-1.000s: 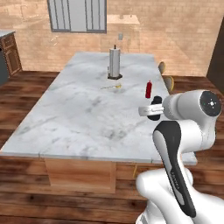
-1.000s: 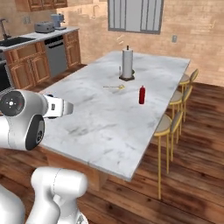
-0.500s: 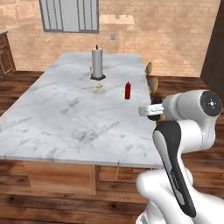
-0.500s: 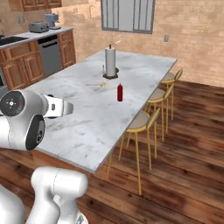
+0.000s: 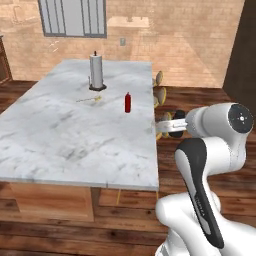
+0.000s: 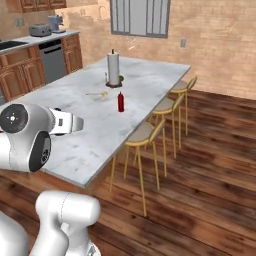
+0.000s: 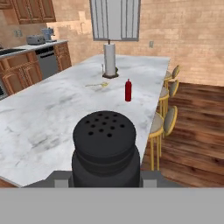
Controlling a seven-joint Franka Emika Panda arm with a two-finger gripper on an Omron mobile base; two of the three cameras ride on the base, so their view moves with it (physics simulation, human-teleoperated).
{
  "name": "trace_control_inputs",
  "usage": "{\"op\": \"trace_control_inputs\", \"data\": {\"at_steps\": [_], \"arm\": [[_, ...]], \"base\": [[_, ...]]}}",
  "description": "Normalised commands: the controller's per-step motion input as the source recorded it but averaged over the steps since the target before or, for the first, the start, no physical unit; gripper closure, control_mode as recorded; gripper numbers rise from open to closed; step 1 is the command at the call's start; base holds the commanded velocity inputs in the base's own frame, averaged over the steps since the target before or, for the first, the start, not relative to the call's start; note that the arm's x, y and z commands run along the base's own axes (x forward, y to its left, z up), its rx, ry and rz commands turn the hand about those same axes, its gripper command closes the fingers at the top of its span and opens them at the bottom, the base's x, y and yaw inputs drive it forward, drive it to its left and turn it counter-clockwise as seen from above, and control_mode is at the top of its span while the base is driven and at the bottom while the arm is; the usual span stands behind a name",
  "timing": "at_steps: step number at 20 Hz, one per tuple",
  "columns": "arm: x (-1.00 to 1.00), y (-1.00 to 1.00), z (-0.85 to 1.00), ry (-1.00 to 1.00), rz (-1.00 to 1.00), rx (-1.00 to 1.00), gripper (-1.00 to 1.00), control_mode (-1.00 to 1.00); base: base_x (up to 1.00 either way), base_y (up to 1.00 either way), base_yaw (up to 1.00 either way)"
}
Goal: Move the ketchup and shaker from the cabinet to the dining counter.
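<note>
On the bench, left base view: the ketchup [image 5: 128,102] stands upright on the marble bench [image 5: 60,140], near its right edge; a paper towel roll [image 5: 95,72] stands farther back.
Pincer, left base view: the pincer [image 5: 165,125] hangs beside the bench's right edge, closed on the black shaker [image 5: 176,130].
Right base view: ketchup [image 6: 120,102] between towel roll [image 6: 114,69] and stools [image 6: 145,135] along the bench [image 6: 75,145].
Hand view: shaker [image 7: 106,148] is held close, perforated top visible; ketchup [image 7: 128,90] well beyond it on the bench [image 7: 52,118].
</note>
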Motion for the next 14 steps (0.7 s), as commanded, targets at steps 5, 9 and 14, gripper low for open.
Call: {"op": "trace_control_inputs", "data": {"at_steps": [5, 9, 14], "arm": [[0.0, 0.0, 0.0, 0.0, 0.0, 0.0, 1.0, 1.0], [0.0, 0.0, 0.0, 0.0, 0.0, 0.0, 1.0, 1.0], [0.0, 0.0, 0.0, 0.0, 0.0, 0.0, 1.0, 1.0]], "base": [[0.12, -0.6, 0.17], [0.24, -0.52, 0.25], [0.32, -0.44, 0.35]]}}
